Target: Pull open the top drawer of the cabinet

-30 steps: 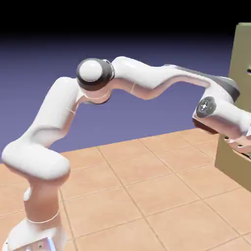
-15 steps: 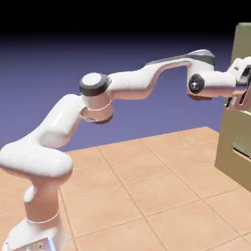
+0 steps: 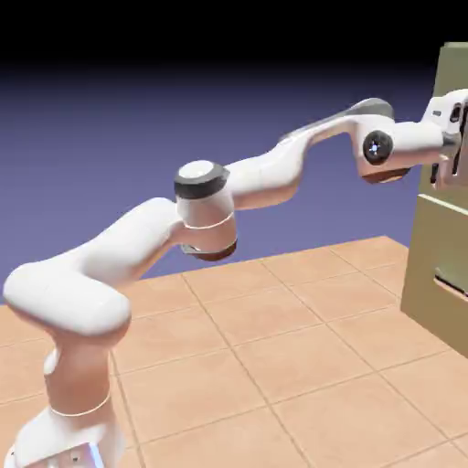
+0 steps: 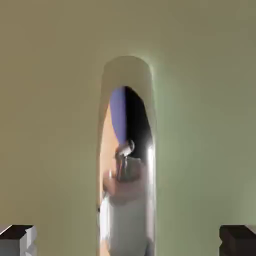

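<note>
Your claw [image 3: 454, 155] is at the top drawer [image 3: 453, 110], grip unclear; the drawer looks unopened, pull remains.

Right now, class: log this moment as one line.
stage: at handle | tool: against cabinet upper front | handle: between fingertips | grip: unclear
</note>
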`<action>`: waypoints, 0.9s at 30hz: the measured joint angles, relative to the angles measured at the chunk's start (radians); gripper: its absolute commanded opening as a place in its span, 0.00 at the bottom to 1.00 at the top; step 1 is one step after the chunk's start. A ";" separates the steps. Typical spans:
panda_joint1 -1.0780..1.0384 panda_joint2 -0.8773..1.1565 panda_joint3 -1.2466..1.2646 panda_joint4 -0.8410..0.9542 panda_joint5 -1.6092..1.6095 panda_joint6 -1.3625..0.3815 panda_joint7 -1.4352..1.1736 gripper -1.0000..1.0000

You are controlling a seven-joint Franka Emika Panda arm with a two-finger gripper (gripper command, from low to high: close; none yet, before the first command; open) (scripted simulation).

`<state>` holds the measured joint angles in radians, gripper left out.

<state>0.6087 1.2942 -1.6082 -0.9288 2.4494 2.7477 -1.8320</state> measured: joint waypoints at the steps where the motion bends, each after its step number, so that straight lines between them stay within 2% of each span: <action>1: 0.023 -0.006 -0.002 -0.036 0.012 -0.011 -0.022 0.00; 27: 0.677 -0.109 -0.216 -0.978 0.127 -0.306 -0.374 0.00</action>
<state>1.2854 1.1848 -1.8245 -1.9071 2.5761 2.4418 -2.2057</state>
